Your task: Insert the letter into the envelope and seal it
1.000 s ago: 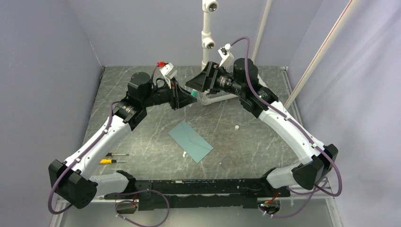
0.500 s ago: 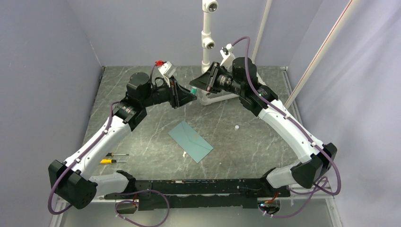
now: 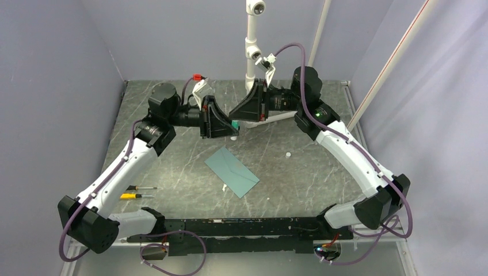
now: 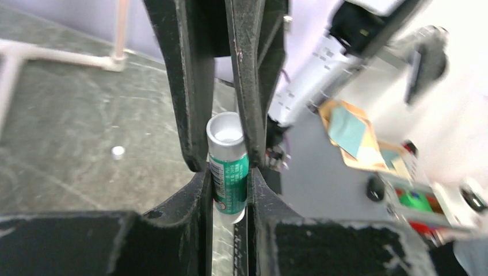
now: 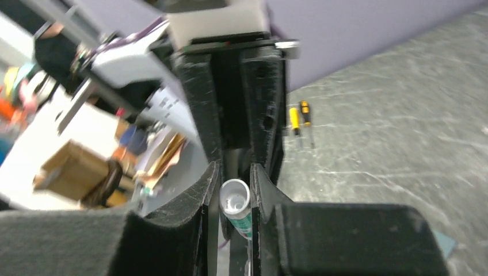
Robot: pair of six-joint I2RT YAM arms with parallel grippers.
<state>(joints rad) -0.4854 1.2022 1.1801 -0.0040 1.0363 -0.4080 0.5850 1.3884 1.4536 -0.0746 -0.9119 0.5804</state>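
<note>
The teal envelope (image 3: 232,171) lies flat on the table, flap side up and closed. The letter is not in view. A green glue stick (image 3: 235,124) with white ends hangs in the air above the back of the table between both grippers. My left gripper (image 3: 229,126) is shut on its green body (image 4: 229,184). My right gripper (image 3: 237,115) faces it from the other side, shut around the stick's white end (image 5: 235,198). In the left wrist view the right fingers (image 4: 190,86) flank that end.
A small white cap (image 3: 287,154) lies right of the envelope, and a short white strip (image 3: 224,187) lies by its near edge. Two screwdrivers (image 3: 138,192) lie at the left. A white pipe stand (image 3: 251,63) rises at the back.
Both grippers have swung in toward each other and now meet nose to nose at the glue stick, slightly higher. The right gripper has come onto the stick's end. The envelope has not moved.
</note>
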